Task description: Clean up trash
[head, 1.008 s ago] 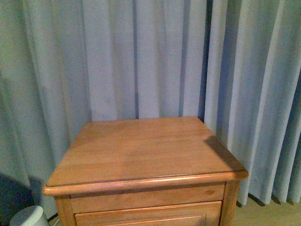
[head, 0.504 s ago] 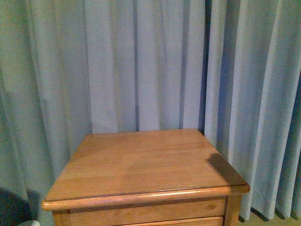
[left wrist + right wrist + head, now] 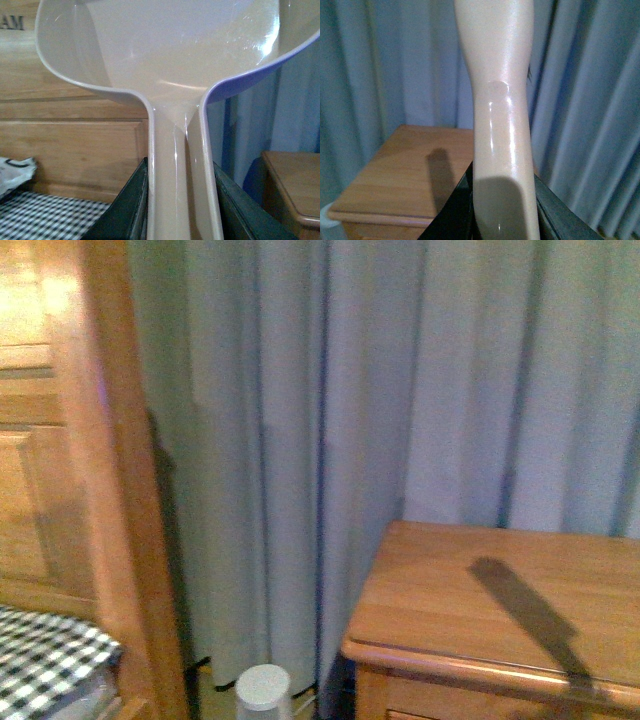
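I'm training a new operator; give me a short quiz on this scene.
1. True or false: the left claw grips the dustpan.
2. What stands on the floor between the bed frame and the nightstand? A) white round-topped object B) chair C) shoe
3. Fill in: the right claw holds a beige ____.
Key: 1 true; 2 A; 3 handle.

The front view is smeared soft; the light wooden bedside table (image 3: pixel 500 600) is cut off short of its right edge. The beige plastic dustpan (image 3: pixel 160 60) is cropped across its scoop, its stem clamped in the left gripper (image 3: pixel 180 167), only dark fingers (image 3: pixel 125 210) showing. The right gripper (image 3: pixel 502 172) clamps a pale beige plastic handle (image 3: pixel 497 100), head unseen.
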Motion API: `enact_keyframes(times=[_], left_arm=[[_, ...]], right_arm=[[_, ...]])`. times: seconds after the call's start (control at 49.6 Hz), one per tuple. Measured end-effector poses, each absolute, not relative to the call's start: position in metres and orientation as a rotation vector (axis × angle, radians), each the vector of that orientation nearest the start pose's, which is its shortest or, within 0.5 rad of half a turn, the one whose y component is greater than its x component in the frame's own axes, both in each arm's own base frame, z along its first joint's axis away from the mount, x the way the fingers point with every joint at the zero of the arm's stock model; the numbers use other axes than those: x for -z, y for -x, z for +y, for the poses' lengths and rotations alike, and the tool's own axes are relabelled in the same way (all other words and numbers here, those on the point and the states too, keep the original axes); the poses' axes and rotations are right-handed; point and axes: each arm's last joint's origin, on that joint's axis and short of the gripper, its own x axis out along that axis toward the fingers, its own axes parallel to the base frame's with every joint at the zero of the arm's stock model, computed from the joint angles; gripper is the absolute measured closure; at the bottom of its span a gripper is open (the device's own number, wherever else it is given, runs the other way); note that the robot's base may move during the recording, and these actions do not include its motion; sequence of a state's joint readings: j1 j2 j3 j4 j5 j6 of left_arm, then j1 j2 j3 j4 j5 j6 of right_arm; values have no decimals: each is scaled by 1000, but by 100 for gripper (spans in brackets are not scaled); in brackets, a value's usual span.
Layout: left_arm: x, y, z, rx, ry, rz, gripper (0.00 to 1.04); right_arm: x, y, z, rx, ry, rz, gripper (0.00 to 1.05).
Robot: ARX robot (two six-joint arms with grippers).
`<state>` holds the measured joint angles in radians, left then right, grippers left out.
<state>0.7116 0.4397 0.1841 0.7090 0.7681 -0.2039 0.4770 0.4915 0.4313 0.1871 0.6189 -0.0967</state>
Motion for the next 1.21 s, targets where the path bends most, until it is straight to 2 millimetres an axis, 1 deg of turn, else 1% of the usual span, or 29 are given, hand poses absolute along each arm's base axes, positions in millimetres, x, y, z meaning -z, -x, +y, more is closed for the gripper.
enact_keyframes(times=[0.282,0.343,0.443,0.786,1.129,1.189,1.209], left_arm=[[-250,-98,58,88,-103,-326,76],[-249,-99,58,112,-103,-316,76],[-250,-99,59,87,-100,-326,76],[-249,-99,58,103,-103,-321,77],[-249,-98,59,77,-98,-327,77],[-249,-99,59,81,-102,-317,77],[-251,-99,59,79,-99,-287,77]], right_arm=[[-285,-119,42,159,27,-103,85],[-285,-119,42,164,27,-102,85],[-285,-120,42,159,29,-101,85],[-285,-119,42,161,28,-101,85],[-284,-121,44,142,34,-96,85],[-284,-120,43,154,32,-95,85],[-284,-120,43,157,32,-96,85]])
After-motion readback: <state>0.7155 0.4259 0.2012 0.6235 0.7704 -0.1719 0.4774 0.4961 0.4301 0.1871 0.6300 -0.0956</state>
